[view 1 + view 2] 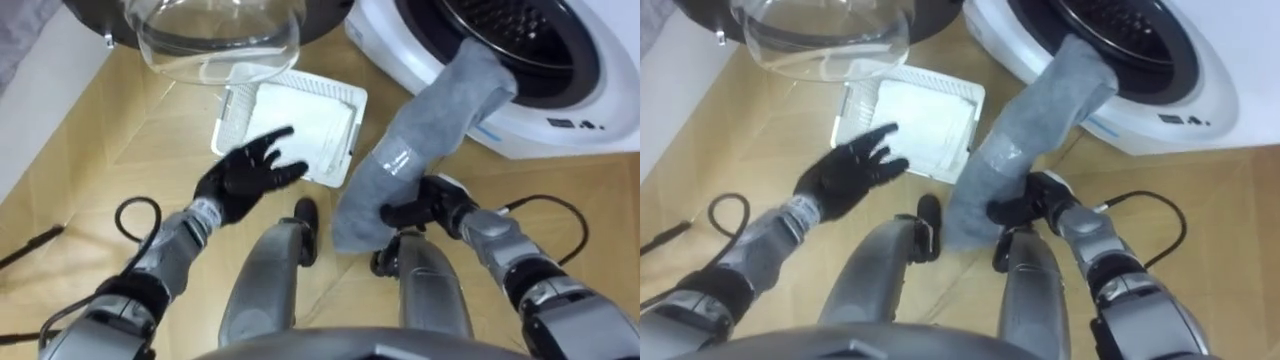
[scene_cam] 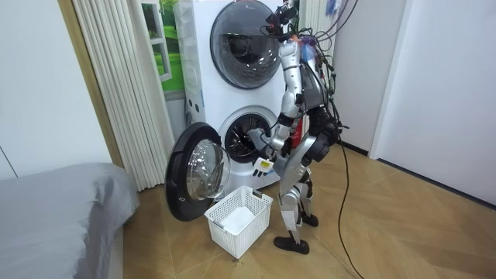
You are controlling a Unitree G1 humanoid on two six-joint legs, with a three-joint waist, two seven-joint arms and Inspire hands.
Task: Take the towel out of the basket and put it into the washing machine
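A long grey towel [image 1: 420, 135] hangs with its upper end draped over the rim of the washing machine drum opening [image 1: 530, 50]. Its lower end is pinched in my right hand [image 1: 415, 212], low at the centre right. My left hand [image 1: 245, 175] hovers open, fingers spread, over the near edge of the white laundry basket [image 1: 235, 105], holding nothing. In the room view I stand bent forward in front of the lower machine, with the towel [image 2: 261, 147] stretched from my hand to the drum [image 2: 246, 138].
The machine's round glass door [image 1: 215, 35] stands swung open at the upper left, above the basket. The basket is empty. Wooden floor surrounds my feet. The room view shows a second machine [image 2: 246, 54] stacked above, and a grey bed [image 2: 54, 209].
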